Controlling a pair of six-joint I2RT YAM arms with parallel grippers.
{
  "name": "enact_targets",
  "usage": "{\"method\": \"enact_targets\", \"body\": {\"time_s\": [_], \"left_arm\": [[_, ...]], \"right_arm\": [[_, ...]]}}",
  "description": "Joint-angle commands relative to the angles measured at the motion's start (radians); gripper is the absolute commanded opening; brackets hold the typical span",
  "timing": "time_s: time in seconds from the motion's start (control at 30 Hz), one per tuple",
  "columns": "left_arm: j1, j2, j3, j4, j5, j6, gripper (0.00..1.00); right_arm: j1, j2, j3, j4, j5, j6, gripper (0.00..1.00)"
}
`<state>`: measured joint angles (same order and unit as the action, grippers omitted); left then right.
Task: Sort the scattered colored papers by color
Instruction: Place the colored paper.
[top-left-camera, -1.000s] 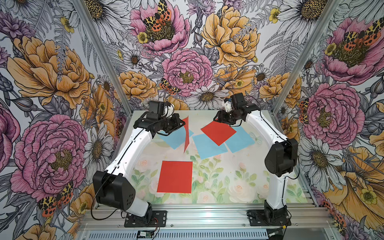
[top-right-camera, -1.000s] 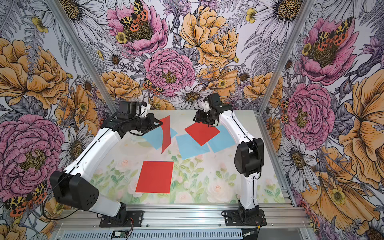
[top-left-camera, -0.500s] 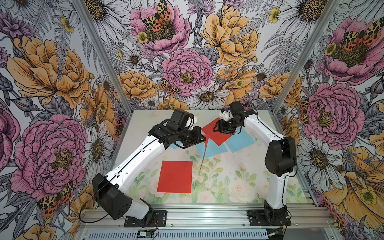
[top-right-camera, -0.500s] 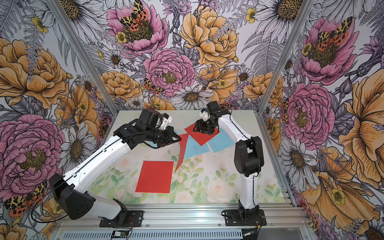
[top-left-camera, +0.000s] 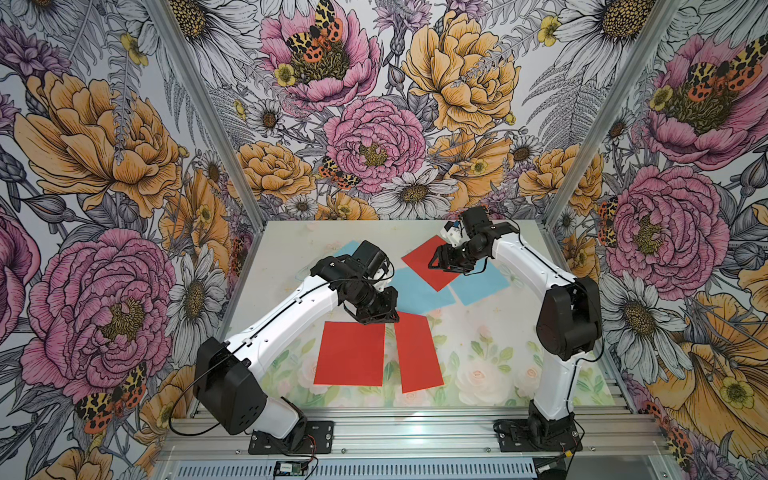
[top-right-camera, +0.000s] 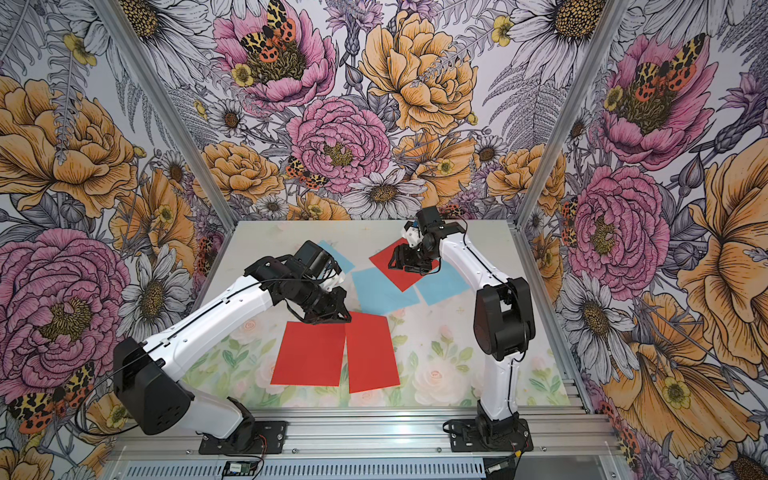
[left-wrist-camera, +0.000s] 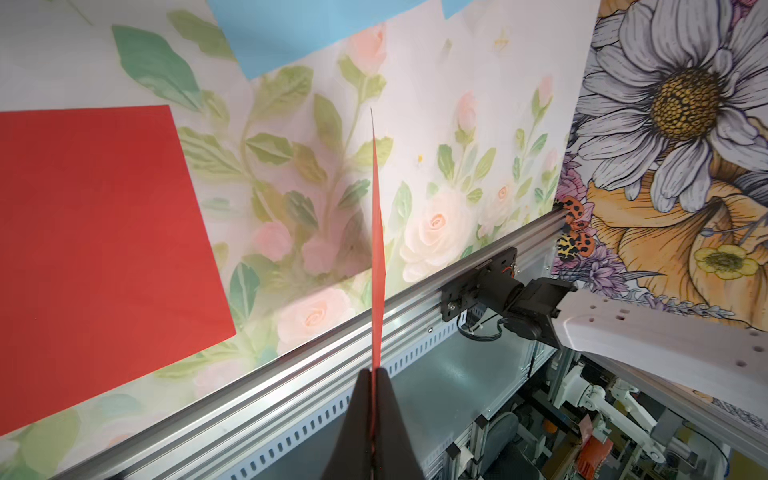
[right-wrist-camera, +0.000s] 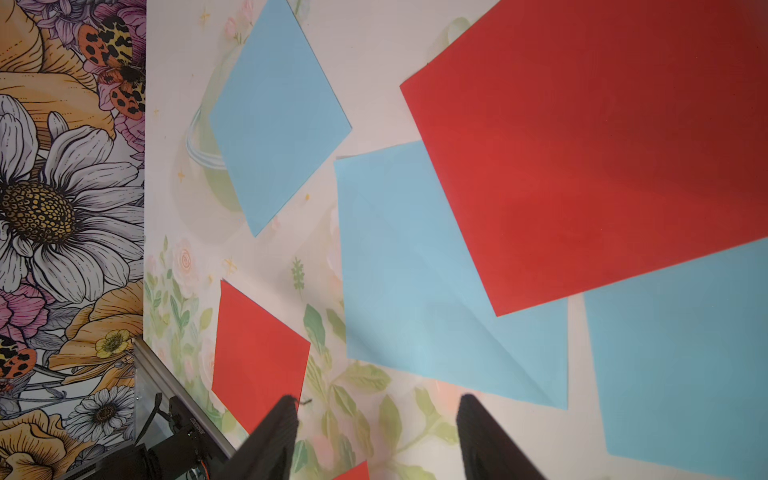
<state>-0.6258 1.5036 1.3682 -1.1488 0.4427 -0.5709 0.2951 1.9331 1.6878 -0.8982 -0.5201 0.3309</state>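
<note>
**Two reds up front, third red parked on the blues**

So the left fingers (left-wrist-camera: 360, 407) are clamped tight on the edge of the held red sheet (top-left-camera: 417, 353). In the left wrist view that sheet is edge-on, just a thin red sliver running away from the fingertips; can't tell whether its far end touches the desk (top-left-camera: 478, 361). In both top views it sits at a slant just beside the flat red sheet (top-left-camera: 351, 353), which lies on the front half of the desk; the two reds nearly meet up by the fingers.

The right fingers (right-wrist-camera: 274, 436) are spread apart with nothing between them, only desk showing in the gap; in both top views they hang over the back red sheet (top-left-camera: 422, 264). That one lies on top of two blues, covering a corner of the middle blue sheet (top-left-camera: 415, 297) and a corner of the right blue sheet (top-left-camera: 482, 284); those two lie just beside each other.

The third blue sheet (right-wrist-camera: 278, 120) is on its own toward the back left, apart from the others; the left arm (top-left-camera: 291, 316) hides part of it in both top views.
</note>
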Motion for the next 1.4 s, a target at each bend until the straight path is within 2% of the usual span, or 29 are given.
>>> {"method": "enact_targets", "body": {"time_s": [0.0,0.13,0.37,0.53,0.73,1.0,1.13,1.37], "left_arm": [[0.024,0.047,0.003,-0.094,-0.090,0.116,0.00],[0.050,0.109,0.019,-0.136,-0.183,0.190,0.00],[0.094,0.195,0.070,-0.203,-0.339,0.317,0.00],[0.135,0.224,0.105,-0.228,-0.426,0.362,0.00],[0.155,0.270,0.148,-0.255,-0.462,0.415,0.00],[0.166,0.366,0.211,-0.290,-0.492,0.483,0.00],[0.168,0.371,0.226,-0.319,-0.517,0.507,0.00],[0.176,0.350,0.201,-0.338,-0.578,0.518,0.00]], "right_arm": [[-0.002,-0.033,-0.012,0.018,0.014,-0.003,0.64],[0.000,-0.033,-0.012,0.032,-0.012,0.015,0.64],[0.039,-0.033,-0.109,0.102,-0.190,0.032,0.61],[0.106,-0.044,-0.208,0.127,-0.196,0.019,0.59],[0.178,-0.039,-0.251,0.185,-0.236,0.048,0.56],[0.253,0.027,-0.224,0.236,-0.291,0.068,0.51],[0.278,0.052,-0.216,0.242,-0.293,0.065,0.47],[0.311,0.076,-0.233,0.261,-0.283,0.068,0.47]]}}
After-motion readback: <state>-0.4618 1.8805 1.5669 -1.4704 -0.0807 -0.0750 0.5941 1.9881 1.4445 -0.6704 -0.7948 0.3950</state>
